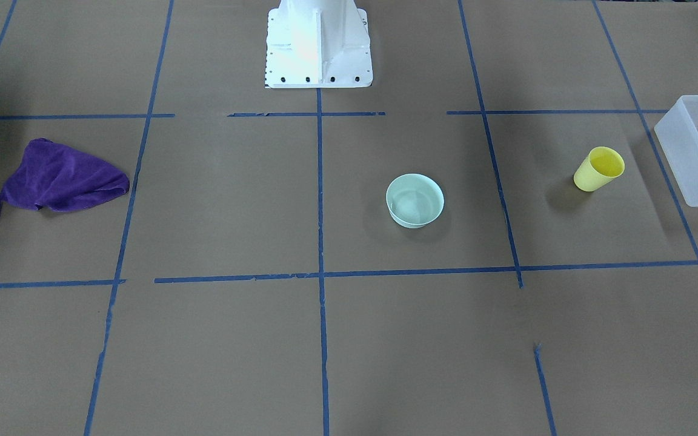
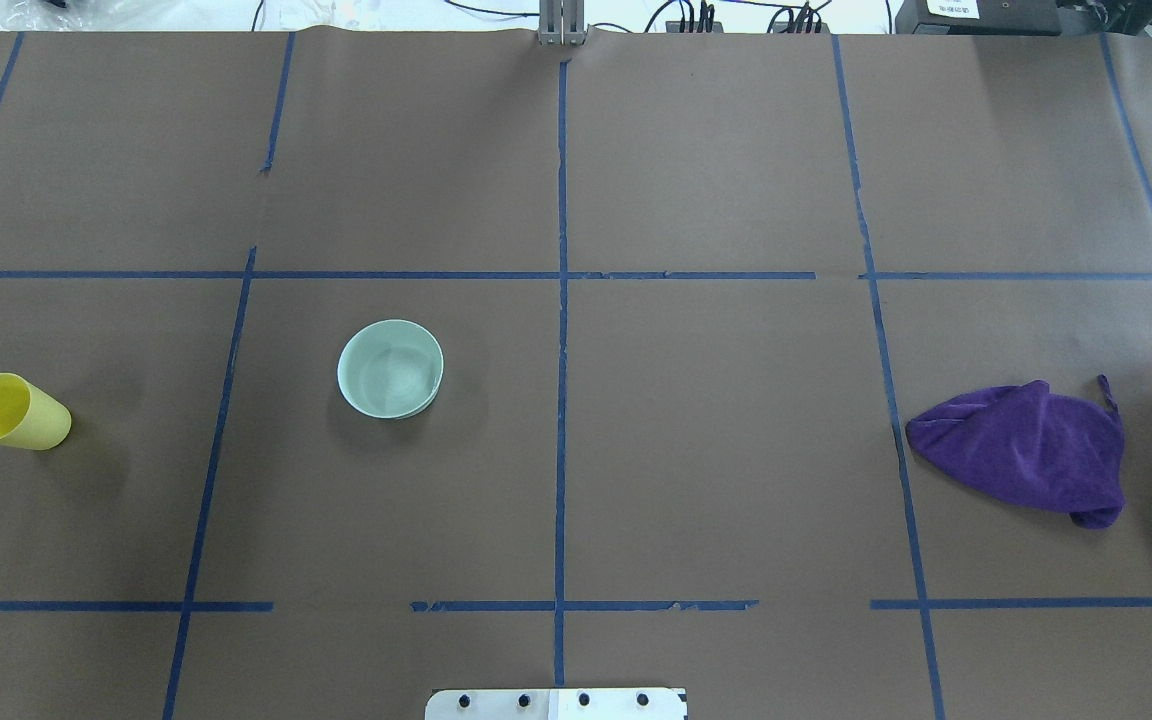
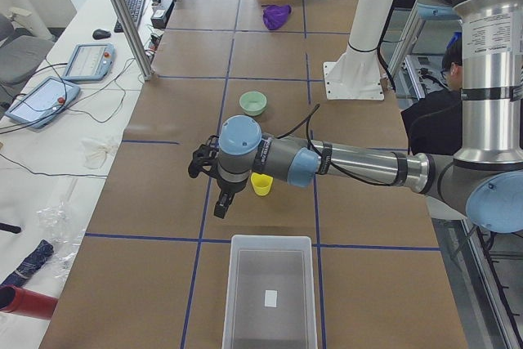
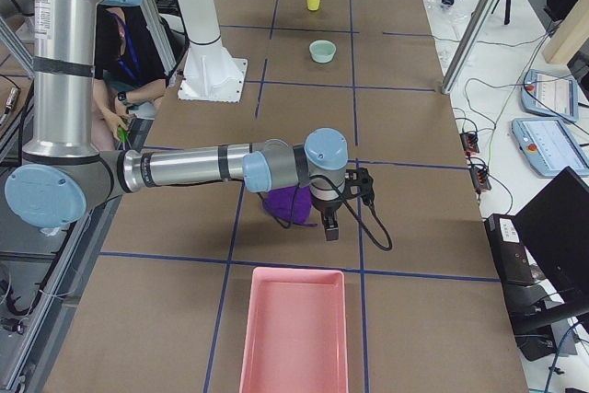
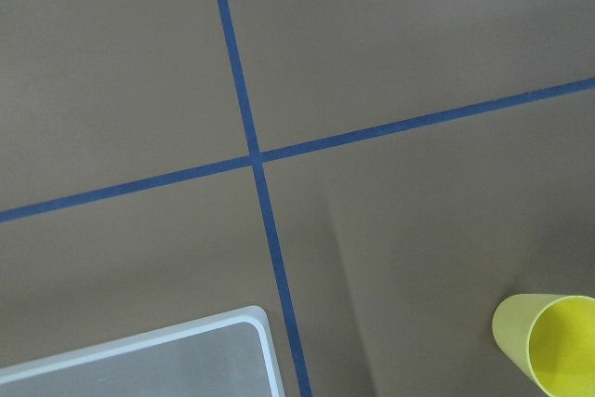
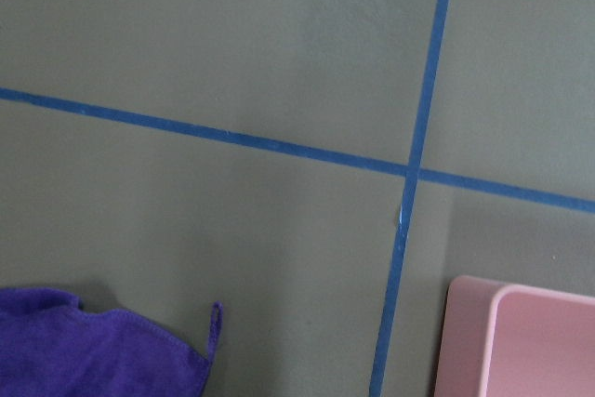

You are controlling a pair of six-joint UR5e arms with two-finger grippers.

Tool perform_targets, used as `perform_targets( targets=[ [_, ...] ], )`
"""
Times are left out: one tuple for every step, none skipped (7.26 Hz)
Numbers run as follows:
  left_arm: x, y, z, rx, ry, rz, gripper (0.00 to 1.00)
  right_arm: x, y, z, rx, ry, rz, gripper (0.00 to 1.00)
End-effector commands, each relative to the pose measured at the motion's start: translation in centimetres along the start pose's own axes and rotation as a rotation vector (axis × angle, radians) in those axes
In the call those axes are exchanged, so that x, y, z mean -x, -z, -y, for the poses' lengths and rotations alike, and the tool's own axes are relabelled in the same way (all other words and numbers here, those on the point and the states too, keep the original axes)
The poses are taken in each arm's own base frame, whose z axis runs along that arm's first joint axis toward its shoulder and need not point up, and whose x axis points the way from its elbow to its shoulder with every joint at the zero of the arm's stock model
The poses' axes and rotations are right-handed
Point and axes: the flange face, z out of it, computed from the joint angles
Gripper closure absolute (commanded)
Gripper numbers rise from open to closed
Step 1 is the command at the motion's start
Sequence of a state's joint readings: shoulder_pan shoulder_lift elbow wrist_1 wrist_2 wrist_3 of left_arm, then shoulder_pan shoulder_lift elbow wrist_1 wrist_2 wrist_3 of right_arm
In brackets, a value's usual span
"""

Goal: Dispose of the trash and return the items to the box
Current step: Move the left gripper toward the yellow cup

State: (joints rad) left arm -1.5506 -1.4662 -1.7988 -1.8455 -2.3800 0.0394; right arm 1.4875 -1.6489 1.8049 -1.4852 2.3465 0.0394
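Brown paper covers the table [image 1: 222, 200], cut into big squares by blue tape, with my white pedestal [image 1: 319, 48] at the middle of my own edge. Out on my left stands the yellow cup [image 1: 597, 169], upright with its mouth open to the ceiling. Just beyond it, at the left end of the table, sits the frosted white box [image 1: 676, 160], apart from the cup and holding neither item. The mint-green bowl [image 1: 415, 200] rests right way up, nearer the centre line but on my left half, well apart from the cup.

My left gripper [image 3: 221, 210] hangs above the paper near the cup and the near end of the box, touching neither. Only the side camera catches its fingers, so I cannot tell whether they are spread or closed. My left wrist camera looks down on a tape crossing, a corner of the box and the cup's rim.

Far off on my right lies the crumpled purple cloth [image 1: 61, 178]. My right gripper [image 4: 329, 227] hovers over the table beside it, between the cloth and the pink bin [image 6: 469, 341] at the right end. Whether those fingers are parted I cannot tell either.
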Motion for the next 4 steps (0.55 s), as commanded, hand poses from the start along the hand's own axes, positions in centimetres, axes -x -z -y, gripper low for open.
perform_targets(
  targets=[
    [-0.1, 0.0, 1.8, -0.188, -0.177, 0.002, 0.00, 1.8, 1.7, 2.0, -0.043, -0.009, 0.005, 0.00],
    [-0.4, 0.4, 1.8, -0.267, -0.160, -0.016, 0.00, 2.1, 2.1, 2.4, -0.059, 0.012, 0.001, 0.00],
    [-0.6, 0.3, 1.8, -0.325, -0.086, -0.043, 0.00, 1.9, 1.9, 2.1, -0.101, 0.047, 0.004, 0.00],
    [-2.6, -0.4, 2.1, -0.380, -0.118, -0.062, 0.00, 1.8, 1.8, 2.2, -0.140, 0.082, 0.008, 0.00]
  ],
)
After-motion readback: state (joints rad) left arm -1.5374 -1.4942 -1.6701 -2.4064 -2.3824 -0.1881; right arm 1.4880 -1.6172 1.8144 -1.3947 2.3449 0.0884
